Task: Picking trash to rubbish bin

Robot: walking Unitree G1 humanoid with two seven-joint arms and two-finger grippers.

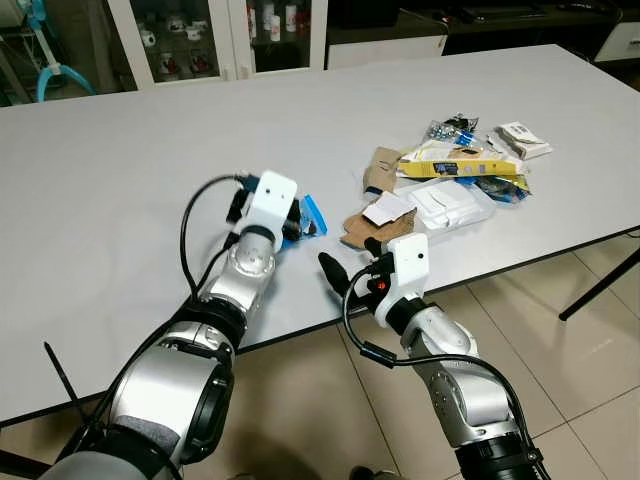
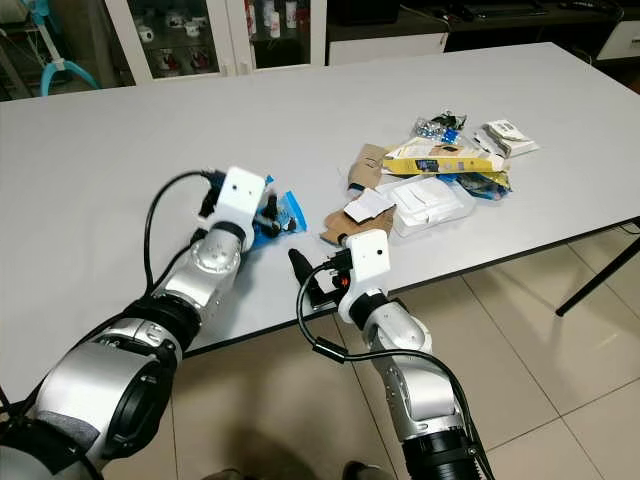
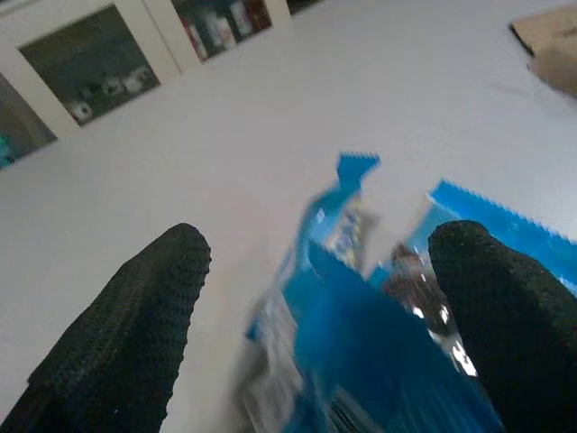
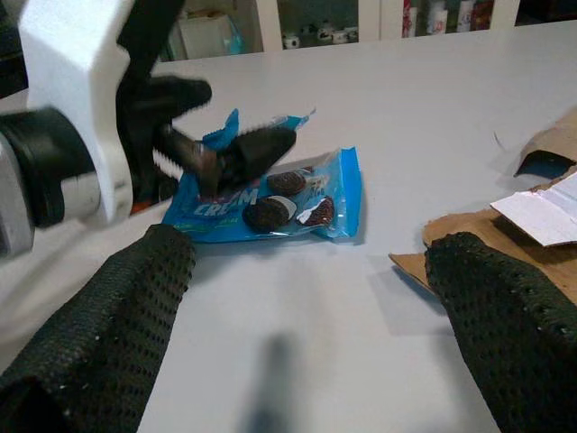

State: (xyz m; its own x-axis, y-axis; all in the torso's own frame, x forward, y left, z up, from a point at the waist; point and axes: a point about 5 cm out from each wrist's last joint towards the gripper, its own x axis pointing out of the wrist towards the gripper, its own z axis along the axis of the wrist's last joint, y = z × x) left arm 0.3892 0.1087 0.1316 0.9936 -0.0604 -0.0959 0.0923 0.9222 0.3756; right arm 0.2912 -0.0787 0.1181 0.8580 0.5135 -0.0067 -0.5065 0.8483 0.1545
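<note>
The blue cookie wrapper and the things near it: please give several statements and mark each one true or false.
1. The left tool is at the blue cookie wrapper. True.
2. The wrapper lies on the floor. False: it lies on the white table.
3. The right tool holds a piece of cardboard. False: its fingers are apart and hold nothing.
4. A yellow box lies in the trash pile. True.
5. The wrapper lies inside the pile. False: it lies apart, nearer the left arm.

You're facing a long white table [image 1: 120, 170] in a tiled room.
Beyond it you have glass-door cabinets [image 1: 215, 35]; beige floor tiles [image 1: 590, 390] lie under the table's dark legs.
</note>
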